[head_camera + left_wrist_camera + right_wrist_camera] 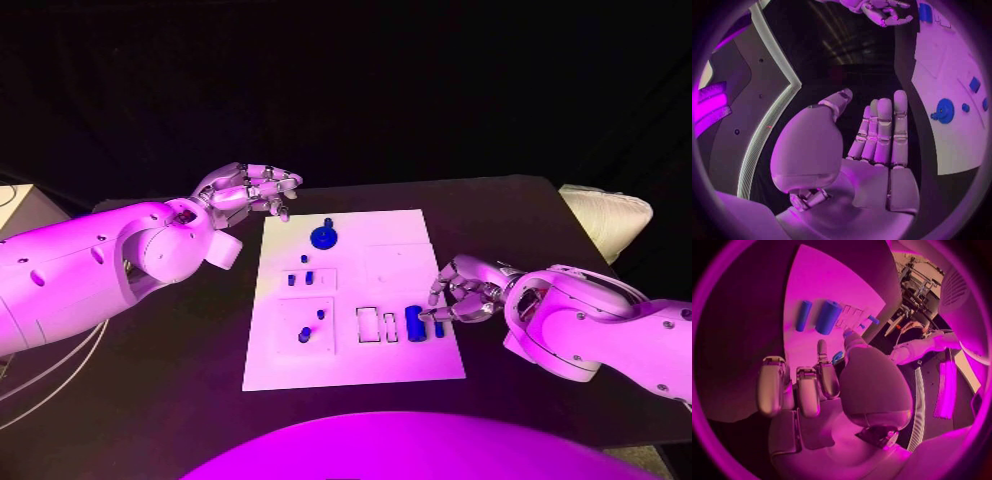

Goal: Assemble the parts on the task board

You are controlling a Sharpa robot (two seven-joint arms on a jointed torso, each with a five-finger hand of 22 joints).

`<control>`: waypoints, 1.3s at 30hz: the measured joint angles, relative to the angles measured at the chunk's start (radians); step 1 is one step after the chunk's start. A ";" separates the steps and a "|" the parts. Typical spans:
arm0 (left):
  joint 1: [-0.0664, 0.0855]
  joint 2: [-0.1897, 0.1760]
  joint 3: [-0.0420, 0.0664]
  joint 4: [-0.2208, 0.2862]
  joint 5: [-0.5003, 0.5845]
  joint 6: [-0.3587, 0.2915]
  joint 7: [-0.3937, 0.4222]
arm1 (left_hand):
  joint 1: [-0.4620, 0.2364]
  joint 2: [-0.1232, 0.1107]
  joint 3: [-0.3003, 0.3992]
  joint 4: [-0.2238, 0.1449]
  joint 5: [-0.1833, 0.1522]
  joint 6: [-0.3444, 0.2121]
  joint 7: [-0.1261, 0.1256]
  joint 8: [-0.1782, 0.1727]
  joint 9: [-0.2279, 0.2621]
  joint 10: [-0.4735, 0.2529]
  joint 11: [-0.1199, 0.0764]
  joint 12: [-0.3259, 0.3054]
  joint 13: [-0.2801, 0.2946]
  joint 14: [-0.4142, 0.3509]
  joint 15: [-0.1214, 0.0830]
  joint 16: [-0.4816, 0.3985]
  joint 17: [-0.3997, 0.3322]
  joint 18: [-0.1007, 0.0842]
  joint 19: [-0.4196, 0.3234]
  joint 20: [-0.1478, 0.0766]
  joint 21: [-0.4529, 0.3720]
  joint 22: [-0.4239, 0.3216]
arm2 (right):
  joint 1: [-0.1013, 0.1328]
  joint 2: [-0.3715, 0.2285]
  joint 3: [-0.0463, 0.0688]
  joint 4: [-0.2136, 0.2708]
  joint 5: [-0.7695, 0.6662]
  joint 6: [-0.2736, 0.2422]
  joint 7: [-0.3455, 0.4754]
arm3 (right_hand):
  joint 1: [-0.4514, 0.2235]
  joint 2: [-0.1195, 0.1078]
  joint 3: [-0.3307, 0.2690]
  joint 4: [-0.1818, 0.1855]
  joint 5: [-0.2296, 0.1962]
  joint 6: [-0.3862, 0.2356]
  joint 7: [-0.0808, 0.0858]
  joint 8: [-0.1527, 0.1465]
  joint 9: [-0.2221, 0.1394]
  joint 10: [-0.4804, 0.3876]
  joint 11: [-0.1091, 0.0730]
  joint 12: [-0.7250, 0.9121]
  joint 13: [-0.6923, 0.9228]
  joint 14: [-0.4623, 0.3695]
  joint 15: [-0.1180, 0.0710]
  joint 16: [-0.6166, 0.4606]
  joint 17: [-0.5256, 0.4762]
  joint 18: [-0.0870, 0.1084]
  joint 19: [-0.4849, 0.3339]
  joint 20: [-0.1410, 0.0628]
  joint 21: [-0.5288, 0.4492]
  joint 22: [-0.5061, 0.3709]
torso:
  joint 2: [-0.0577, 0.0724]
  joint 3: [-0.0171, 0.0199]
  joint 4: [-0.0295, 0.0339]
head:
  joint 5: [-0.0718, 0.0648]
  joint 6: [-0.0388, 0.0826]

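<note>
2 blue cylinders [417, 322] lie lengthwise on the task board [397, 375], just beside the right hand [464, 293], which is loosely curled and holds nothing; the left hand [248, 190] is partly open, well apart.

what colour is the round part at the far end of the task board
Blue. The round part shows best in the left wrist view, lying on the white task board.

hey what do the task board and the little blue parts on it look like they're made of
The task board looks like a thin, rigid white sheet, probably matte plastic: flat, with shallow outlined recesses and no glare. The blue parts look like moulded or printed plastic: uniform colour, smooth rounded edges, slight sheen. Neither material can be confirmed by sight.
</note>
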 measured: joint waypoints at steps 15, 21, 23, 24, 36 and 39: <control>0.000 -0.004 0.000 0.003 -0.001 -0.001 -0.001 | 0.000 0.000 0.000 0.000 0.000 0.000 0.000 0.005 0.000 0.000 0.000 0.000 0.000 0.000 0.000 0.006 0.003 0.000 0.004 -0.004 0.000 0.002 | -0.036 0.052 -0.002 -0.024 -0.070 0.018 -0.046 | -0.036 0.044 -0.069 0.002 0.004 0.000 0.000 0.004 -0.004 0.000 0.000 0.000 0.000 0.000 0.000 0.000 0.000 0.000 0.000 0.000 0.000 0.000 | 0.001 0.0017 -0.0009 | 0.006 0.000; -0.001 -0.006 -0.001 0.003 -0.001 0.001 -0.002 | 0.004 0.004 0.000 0.000 0.000 0.000 0.000 0.005 0.000 0.000 0.000 0.000 0.000 0.000 0.000 0.006 0.004 0.000 0.004 -0.004 0.000 0.002 | -0.046 0.072 -0.003 -0.033 -0.093 0.030 -0.064 | -0.045 0.052 -0.085 0.002 0.004 0.000 0.000 0.008 -0.005 0.000 0.000 -0.002 0.000 0.000 0.000 0.000 0.000 0.000 0.000 0.000 0.000 0.000 | 0.001 0.0019 -0.0012 | 0.009 0.000; -0.001 -0.006 -0.001 0.003 -0.001 0.001 -0.002 | 0.004 0.004 0.000 0.000 0.000 0.000 0.000 0.005 0.000 0.000 0.000 0.000 0.000 0.000 0.000 0.006 0.004 0.000 0.004 -0.004 0.000 0.002 | -0.050 0.083 -0.003 -0.038 -0.100 0.032 -0.070 | -0.047 0.054 -0.094 0.003 0.004 0.000 0.000 0.008 -0.005 0.000 0.000 -0.004 0.000 0.000 0.000 0.000 0.000 0.000 0.000 0.000 0.000 0.000 | 0.001 0.0019 -0.0015 | 0.009 0.000; -0.001 -0.006 -0.001 0.003 -0.001 0.002 -0.003 | 0.004 0.004 0.000 0.000 0.000 0.000 0.000 0.005 0.000 0.000 0.000 0.003 0.000 0.000 0.000 0.006 0.004 0.000 0.004 -0.004 0.000 0.002 | -0.051 0.088 -0.003 -0.041 -0.103 0.034 -0.073 | -0.051 0.058 -0.099 0.003 0.004 0.000 0.000 0.012 -0.005 0.000 0.000 -0.004 0.000 0.000 0.000 0.000 0.000 0.000 0.000 0.000 0.000 0.000 | 0.001 0.0020 -0.0017 | 0.009 0.000; -0.001 -0.010 -0.002 0.002 -0.001 0.011 -0.008 | 0.008 0.008 0.000 0.000 0.000 0.000 0.000 0.005 0.000 0.000 0.000 0.006 0.000 0.000 0.000 0.006 0.005 0.000 0.003 -0.004 0.004 0.003 | -0.076 0.142 0.004 -0.077 -0.152 0.034 -0.115 | -0.073 0.054 -0.123 0.004 -0.002 0.007 -0.002 0.027 -0.001 0.000 0.000 -0.010 0.000 0.000 0.000 0.000 0.000 0.000 0.000 0.000 0.000 0.000 | 0.001 0.0019 -0.0010 | 0.016 0.000; -0.001 -0.011 -0.003 0.002 -0.001 0.013 -0.010 | 0.008 0.008 0.000 0.000 0.000 0.000 0.000 0.005 0.000 0.000 0.000 0.006 0.000 0.000 0.000 0.006 0.005 0.000 0.003 -0.004 0.004 0.003 | -0.080 0.148 0.004 -0.079 -0.160 0.024 -0.120 | -0.073 0.054 -0.126 0.001 -0.002 0.008 -0.004 0.027 -0.001 0.000 0.000 -0.010 0.000 0.000 0.000 0.002 0.000 0.000 0.000 0.000 0.000 0.000 | 0.001 0.0020 -0.0011 | 0.017 0.000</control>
